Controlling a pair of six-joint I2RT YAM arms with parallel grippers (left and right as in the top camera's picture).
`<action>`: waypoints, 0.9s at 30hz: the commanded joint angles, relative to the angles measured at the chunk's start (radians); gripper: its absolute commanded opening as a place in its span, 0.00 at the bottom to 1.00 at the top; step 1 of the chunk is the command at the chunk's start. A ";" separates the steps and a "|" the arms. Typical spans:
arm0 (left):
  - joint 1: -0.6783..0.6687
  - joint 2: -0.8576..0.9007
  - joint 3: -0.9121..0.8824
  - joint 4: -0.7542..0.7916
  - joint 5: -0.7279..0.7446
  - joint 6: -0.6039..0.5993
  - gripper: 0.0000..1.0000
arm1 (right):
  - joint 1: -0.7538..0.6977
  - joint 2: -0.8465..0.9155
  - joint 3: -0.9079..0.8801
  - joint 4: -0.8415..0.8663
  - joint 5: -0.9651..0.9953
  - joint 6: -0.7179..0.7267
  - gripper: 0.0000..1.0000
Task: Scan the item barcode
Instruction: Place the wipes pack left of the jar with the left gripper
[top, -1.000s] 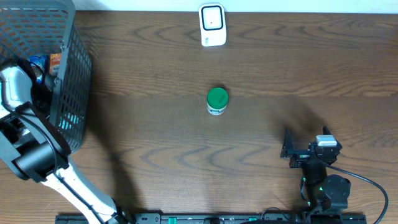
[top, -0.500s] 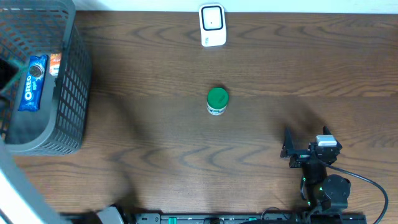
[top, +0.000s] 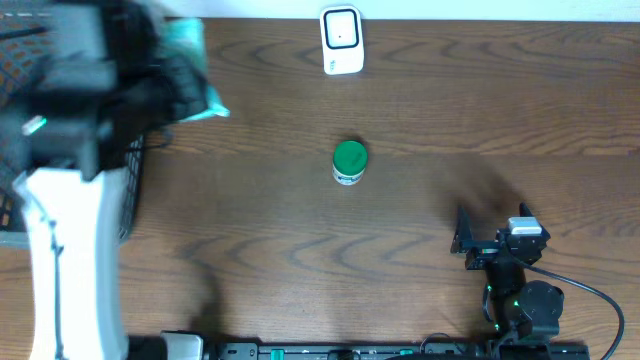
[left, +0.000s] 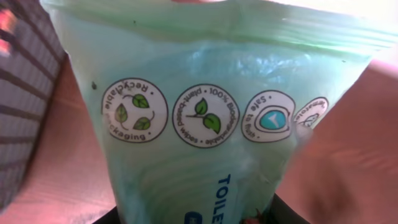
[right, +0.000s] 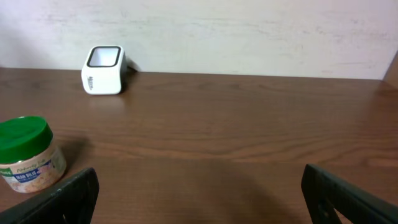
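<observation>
My left claw (top: 152, 78) is clamped on a pale green plastic packet (left: 205, 112) and holds it in the air above the far left of the desk (top: 420, 110), just beside the wire basket (top: 128, 195). The overhead view is blurred there, so I can't read the exact tilt. The wrist camera shows the packet filling the frame, with round recycling and plant-based badges facing me. I see no barcode on that face.

I judge the pick as done and the scan as not yet begun. The white scanner (top: 341, 40) sits at the far edge of the desk, well apart from the packet. What is left is to carry the packet across and turn its barcode side toward the scanner window.

A green-lidded jar (top: 349, 160) stands mid-desk. My right claw (top: 463, 238) rests near me, jaws wide apart and empty.
</observation>
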 joint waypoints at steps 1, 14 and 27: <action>-0.058 0.086 -0.053 -0.004 -0.099 -0.010 0.40 | 0.009 -0.006 -0.003 -0.001 0.004 0.006 0.99; -0.083 0.401 -0.203 0.016 -0.101 -0.010 0.40 | 0.009 -0.006 -0.003 -0.001 0.004 0.006 0.99; -0.111 0.457 -0.474 0.309 0.069 0.013 0.40 | 0.009 -0.006 -0.003 -0.001 0.004 0.006 0.99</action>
